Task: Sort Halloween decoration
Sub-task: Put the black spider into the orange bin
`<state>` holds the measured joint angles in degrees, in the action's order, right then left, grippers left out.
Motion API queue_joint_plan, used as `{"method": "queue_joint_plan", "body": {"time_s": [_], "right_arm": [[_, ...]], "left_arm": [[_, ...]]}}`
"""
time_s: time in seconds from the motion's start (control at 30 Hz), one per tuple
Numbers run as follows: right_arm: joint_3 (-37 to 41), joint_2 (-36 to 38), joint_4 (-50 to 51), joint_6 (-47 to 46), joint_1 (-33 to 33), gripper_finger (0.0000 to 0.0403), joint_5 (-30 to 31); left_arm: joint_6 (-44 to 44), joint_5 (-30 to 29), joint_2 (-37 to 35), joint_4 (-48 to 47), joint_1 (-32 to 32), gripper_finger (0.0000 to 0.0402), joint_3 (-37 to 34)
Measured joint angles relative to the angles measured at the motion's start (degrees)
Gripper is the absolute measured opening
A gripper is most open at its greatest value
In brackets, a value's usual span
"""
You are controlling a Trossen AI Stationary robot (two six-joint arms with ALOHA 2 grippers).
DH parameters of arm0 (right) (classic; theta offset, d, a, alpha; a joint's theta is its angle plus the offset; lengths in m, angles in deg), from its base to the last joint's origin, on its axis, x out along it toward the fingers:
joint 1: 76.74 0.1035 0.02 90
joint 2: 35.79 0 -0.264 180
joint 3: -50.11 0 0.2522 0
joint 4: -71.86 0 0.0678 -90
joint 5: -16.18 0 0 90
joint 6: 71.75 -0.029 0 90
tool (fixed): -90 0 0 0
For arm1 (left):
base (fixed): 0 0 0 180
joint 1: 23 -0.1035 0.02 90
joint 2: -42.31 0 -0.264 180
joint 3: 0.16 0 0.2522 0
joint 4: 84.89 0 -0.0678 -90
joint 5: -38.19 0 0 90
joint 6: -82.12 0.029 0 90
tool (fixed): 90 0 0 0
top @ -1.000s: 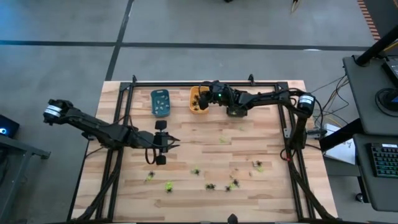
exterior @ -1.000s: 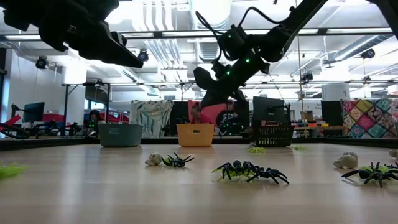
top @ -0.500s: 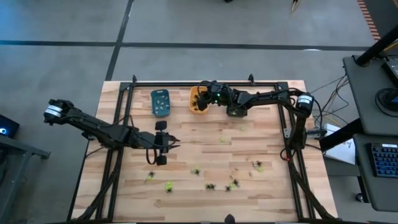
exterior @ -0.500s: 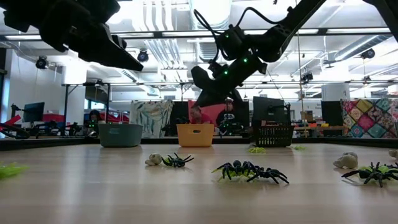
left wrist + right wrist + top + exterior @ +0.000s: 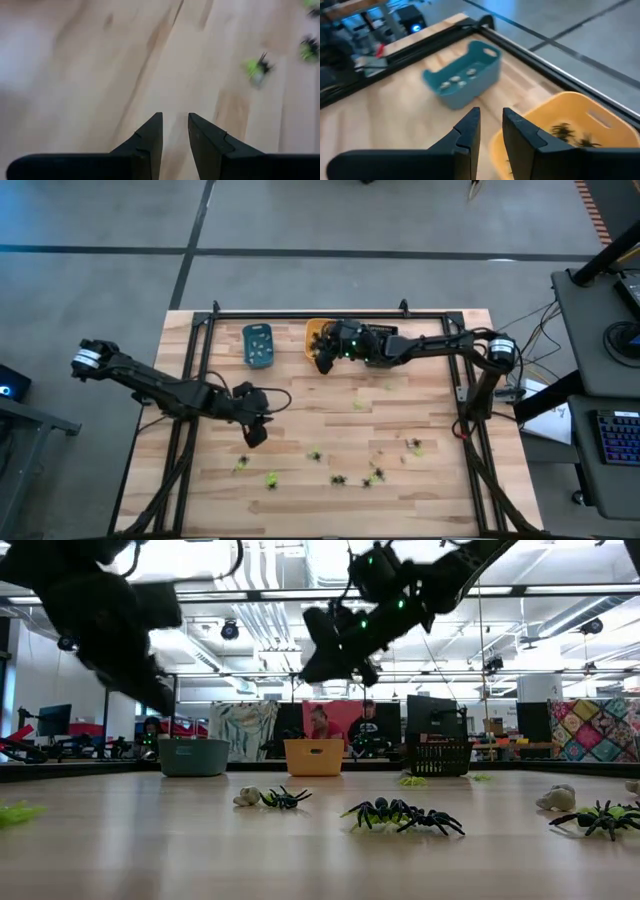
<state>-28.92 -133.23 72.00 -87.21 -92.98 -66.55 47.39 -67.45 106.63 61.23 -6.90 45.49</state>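
Right wrist view: right claw (image 5: 490,125) (slightly parted, empty) over rounded orange tray (image 5: 555,112) holding black spiders (image 5: 563,129).

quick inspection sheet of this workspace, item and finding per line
surface: wooden table, bare planks inside a black frame.
job's things: black spider figures and yellow-green ones scattered on the near half; pale pieces in the blue tray; dark spiders in the orange tray.
clutter: nothing seen on the table besides trays and figures.
end effectors: left end effector above bare wood, fingers slightly apart, nothing between them; right end effector over the orange tray's rim, small gap, nothing between the fingers.
cables: loose wires off the table's right edge.
surroundings: desk with keyboard on the right; people behind.
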Motion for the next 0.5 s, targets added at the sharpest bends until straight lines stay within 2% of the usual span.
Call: {"method": "queue_joint_plan", "body": {"time_s": [0.3, 0.5], "right_arm": [[0.0, 4.5, 8.1, 2.6, 6.8, 0.0064, 0.2], [0.0, 5.2, 10.8, 2.7, 11.0, 0.0064, 0.2]], "left_arm": [[-16.8, 11.0, 7.0, -14.0, 3.4, 0.0075, 5.6], [-20.6, 12.1, 14.1, -21.8, 8.0, 0.0075, 12.9]]}}
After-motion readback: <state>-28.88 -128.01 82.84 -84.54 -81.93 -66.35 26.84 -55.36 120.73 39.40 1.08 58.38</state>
